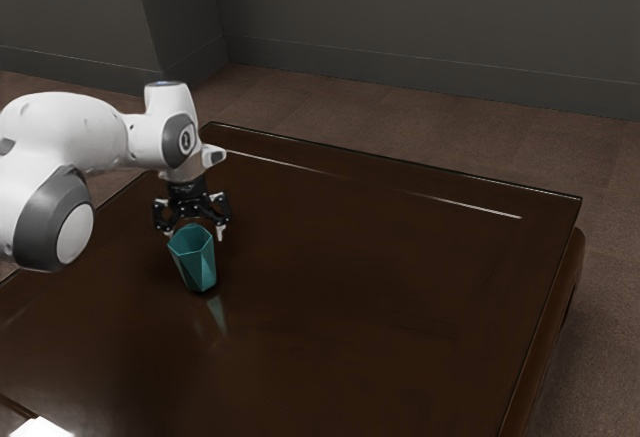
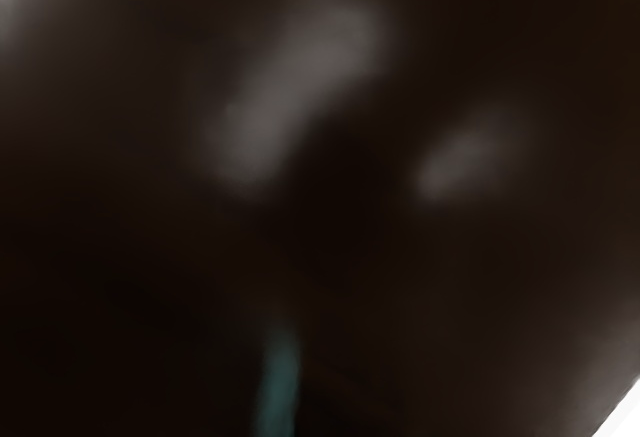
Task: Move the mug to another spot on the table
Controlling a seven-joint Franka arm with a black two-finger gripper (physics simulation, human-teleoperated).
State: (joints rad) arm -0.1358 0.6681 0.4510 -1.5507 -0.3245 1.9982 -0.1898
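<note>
A teal faceted mug stands on the dark wooden table, toward the exterior view's left, with its faint reflection on the glossy top just in front of it. My black gripper hangs directly over the mug's rim, pointing down. It is open, with one finger on either side of the rim's top and a gap visible between each finger and the mug. In the wrist view a thin teal streak of the mug shows just under my hand against the dark, glossy table.
The table's raised lip runs along the far side, and its edge drops off at the exterior view's right. Brown floor and dark walls lie beyond. My white arm fills the exterior view's left.
</note>
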